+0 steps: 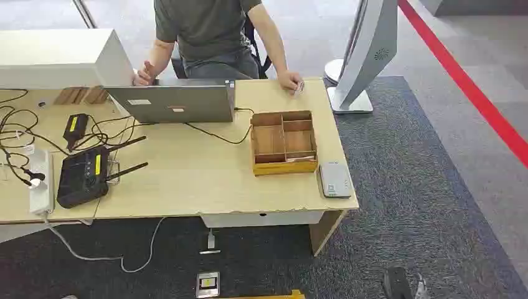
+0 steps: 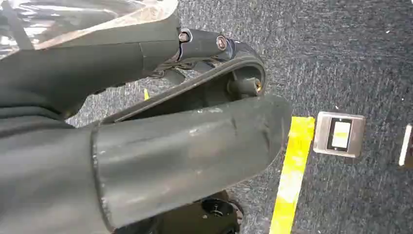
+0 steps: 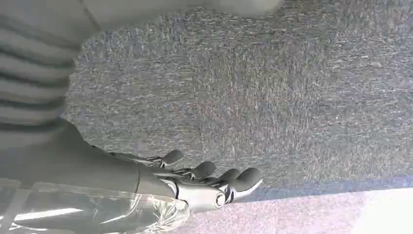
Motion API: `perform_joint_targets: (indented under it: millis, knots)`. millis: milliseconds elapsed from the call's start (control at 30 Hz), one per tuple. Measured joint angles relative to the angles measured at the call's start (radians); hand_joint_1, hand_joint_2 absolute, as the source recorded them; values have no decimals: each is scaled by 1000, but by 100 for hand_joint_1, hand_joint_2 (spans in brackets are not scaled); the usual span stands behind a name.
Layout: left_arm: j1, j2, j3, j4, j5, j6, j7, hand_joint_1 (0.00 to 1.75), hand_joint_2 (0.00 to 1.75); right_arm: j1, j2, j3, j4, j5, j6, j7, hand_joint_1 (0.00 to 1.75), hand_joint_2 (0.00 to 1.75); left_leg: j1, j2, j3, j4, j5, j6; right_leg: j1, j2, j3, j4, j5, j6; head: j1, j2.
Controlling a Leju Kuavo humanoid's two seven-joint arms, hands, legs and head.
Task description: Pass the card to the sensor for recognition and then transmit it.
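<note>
A grey card sensor (image 1: 335,179) lies flat at the table's near right corner. Just left of it stands a wooden compartment box (image 1: 284,142); a thin pale piece lies in its near right compartment, and I cannot tell whether it is the card. My right hand (image 3: 204,183) hangs low over the dark carpet with its fingers stretched out and nothing in it; its dark tip also pokes into the head view as my right hand (image 1: 398,283). My left hand (image 2: 195,141) hangs above the floor, thumb and fingers apart, holding nothing.
A person sits behind the table, one hand (image 1: 291,81) resting on its far right corner. A laptop (image 1: 177,103), a black router (image 1: 84,176), a power strip and cables cover the left part. A white kiosk (image 1: 367,56) stands at the right. A floor socket (image 2: 339,134) and yellow tape (image 2: 292,170) lie below.
</note>
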Motion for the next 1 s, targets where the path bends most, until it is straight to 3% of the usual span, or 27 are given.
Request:
perform_joint_targets:
  millis: [100,200,267,500,567,600,800,933,1000]
  knots:
    - [0,0,2,0,2,0,-1,0,0,15,3,5,-31,-49,-33,18,0,175,0,0,0,0,0,0,0,0,0,0,0,0,0,0]
    - [2,0,6,0,13,1,-1,0,0,85,4,55,-143,-115,-68,130,0,175,0,-2,0,0,0,0,0,-1,2,0,0,0,0,0]
    - [5,0,10,0,19,5,-1,0,0,131,4,90,-234,-110,-71,158,0,175,0,-2,-2,-1,-1,-1,0,-1,0,1,0,-1,0,0]
    - [4,-1,24,0,33,17,14,0,0,190,9,182,-461,-103,-73,131,0,175,0,-1,1,0,-1,-2,0,0,0,1,-1,-1,0,0]
    - [5,-2,24,0,32,17,17,0,0,201,9,195,-506,-105,-73,152,0,175,0,-1,-1,0,-1,-2,0,0,1,1,-1,-1,0,0]
    - [6,-2,24,0,29,16,19,0,0,203,0,209,-547,-117,-73,192,0,175,0,-1,-1,0,-1,-2,0,0,1,1,0,-1,0,0]
    - [4,-2,24,0,15,-8,26,0,0,159,-161,281,-757,-237,-76,445,0,175,-3,0,0,0,0,0,-3,0,0,1,1,1,0,0]
    - [4,-1,23,0,8,-15,33,0,0,127,-259,329,-865,-285,-68,499,0,175,-4,0,-1,0,1,0,-4,0,1,2,1,1,0,0]
    - [4,-1,22,1,-3,-25,37,0,0,96,-306,337,-898,-313,-26,533,0,175,-5,0,-2,0,1,0,-5,1,0,2,2,1,-1,0]
